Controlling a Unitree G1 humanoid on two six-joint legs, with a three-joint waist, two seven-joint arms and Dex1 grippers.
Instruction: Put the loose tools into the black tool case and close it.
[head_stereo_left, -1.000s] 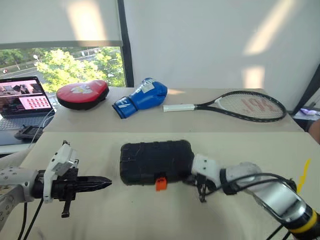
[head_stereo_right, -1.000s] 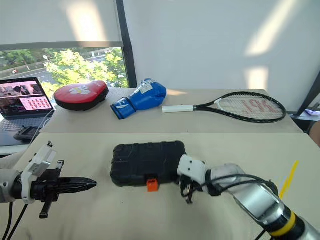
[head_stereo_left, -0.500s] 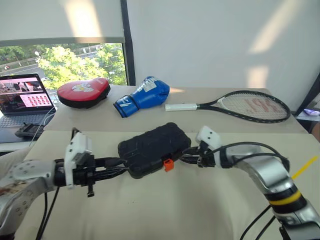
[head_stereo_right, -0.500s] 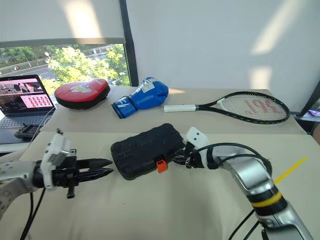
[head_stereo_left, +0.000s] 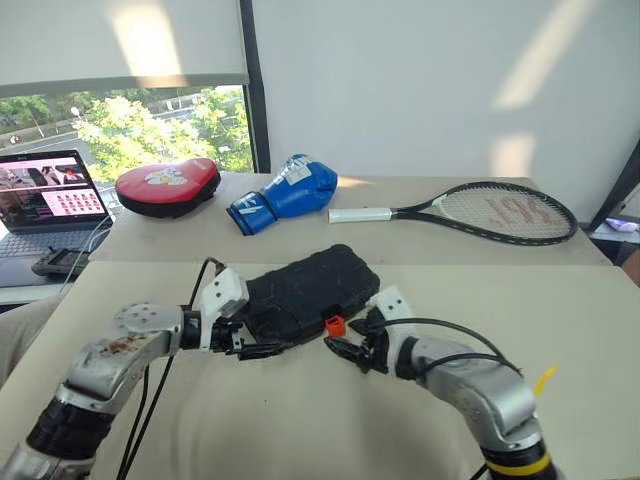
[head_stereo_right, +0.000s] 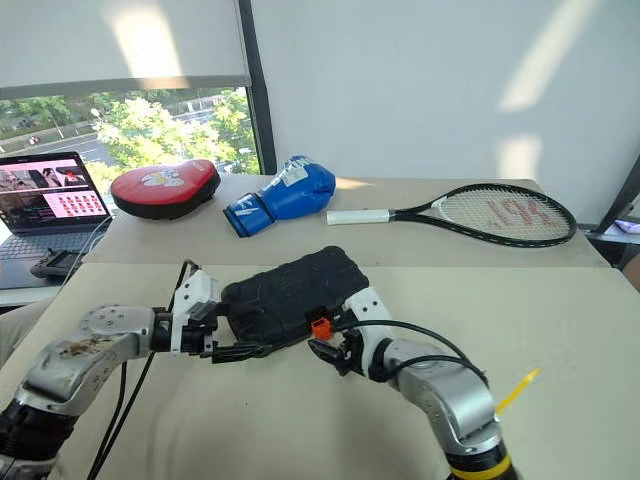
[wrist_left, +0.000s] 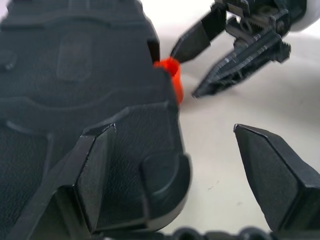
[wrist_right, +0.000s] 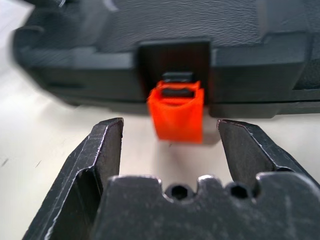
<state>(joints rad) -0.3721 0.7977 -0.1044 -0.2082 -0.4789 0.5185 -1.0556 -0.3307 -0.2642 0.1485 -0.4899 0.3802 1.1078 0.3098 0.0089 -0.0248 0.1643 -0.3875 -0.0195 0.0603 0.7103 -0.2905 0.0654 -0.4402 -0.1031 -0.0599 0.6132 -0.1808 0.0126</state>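
The black tool case (head_stereo_left: 305, 288) lies shut on the near table, turned at an angle, its orange latch (head_stereo_left: 334, 325) facing me. My left gripper (head_stereo_left: 268, 338) is open at the case's near left corner. In the left wrist view one finger (wrist_left: 95, 175) is over the case (wrist_left: 75, 75) and the other (wrist_left: 275, 175) over bare table. My right gripper (head_stereo_left: 345, 338) is open just in front of the latch (wrist_right: 177, 112), which sits between its fingertips (wrist_right: 107, 137) without touching them. The loose tools are out of view.
On the far table lie a red oval pad (head_stereo_left: 167, 185), a blue boxing glove (head_stereo_left: 285, 195) and a tennis racket (head_stereo_left: 480, 210). A laptop (head_stereo_left: 45, 200) stands at the far left. A yellow strip (head_stereo_left: 545, 378) sticks up from my right arm.
Both grippers went from shut to open. The left one moved right to the case's corner; the right one swung round to the latch. The case turned, its right end now farther away.
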